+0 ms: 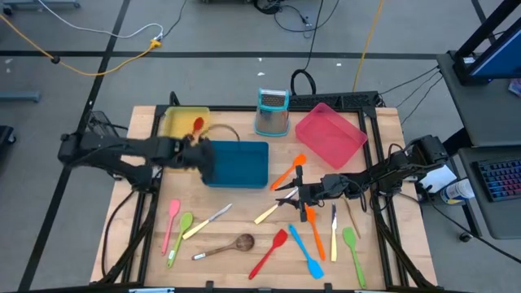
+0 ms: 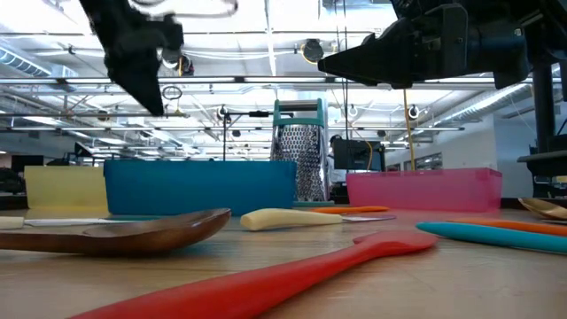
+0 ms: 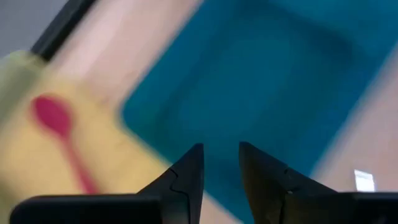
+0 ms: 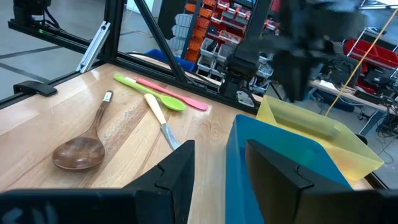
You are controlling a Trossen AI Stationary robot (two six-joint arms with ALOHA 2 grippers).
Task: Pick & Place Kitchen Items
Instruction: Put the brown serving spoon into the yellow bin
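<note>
Over a dozen light, stiff, slim utensils point(image 1: 277, 232) lie loose on the table point(image 1: 146, 122) w/ a red spoon point(image 1: 198, 124) in the yellow tray point(image 1: 172, 119); left gripper point(image 3: 221, 163) and right gripper point(image 1: 286, 195) hover part-open, empty; best pinched mid-handle, likely slippery.

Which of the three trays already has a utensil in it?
The yellow tray, holding a red spoon. The blue tray and pink tray show nothing inside.

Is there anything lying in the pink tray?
No, from above the pink tray shows only its bare floor, with no utensil in it.
</note>
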